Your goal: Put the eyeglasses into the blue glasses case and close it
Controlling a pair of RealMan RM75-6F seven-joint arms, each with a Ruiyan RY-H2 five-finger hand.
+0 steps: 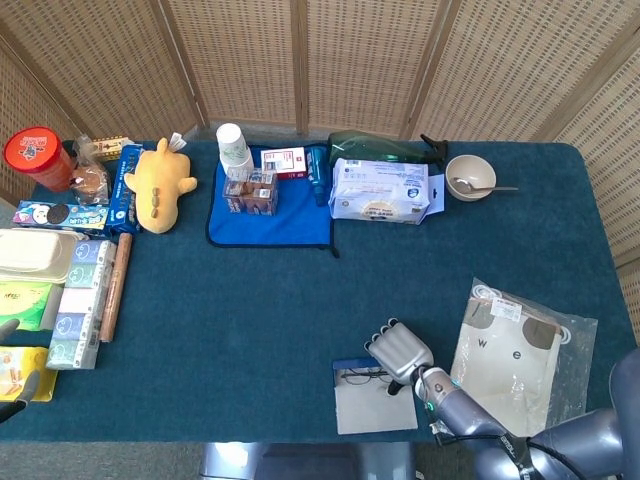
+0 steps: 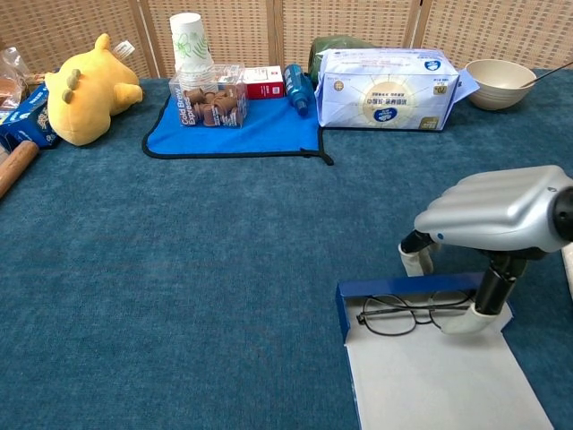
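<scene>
Chest view: my right robot hand (image 2: pixel 488 242) hovers over the open blue glasses case with its pale grey flap (image 2: pixel 430 354) laid flat on the teal carpeted surface (image 2: pixel 179 269). Thin black wire-rimmed eyeglasses (image 2: pixel 407 313) lie inside the case, along its blue edge. One fingertip (image 2: pixel 474 320) rests at the right end of the glasses; whether it grips the frame or only touches it, I cannot tell. Left robot hand (image 1: pixel 12 395) barely shows at the head view's edge, state unclear. Progress as I judge it: glasses are in, first part about done. Left: release, fold the flap over, close the case.
</scene>
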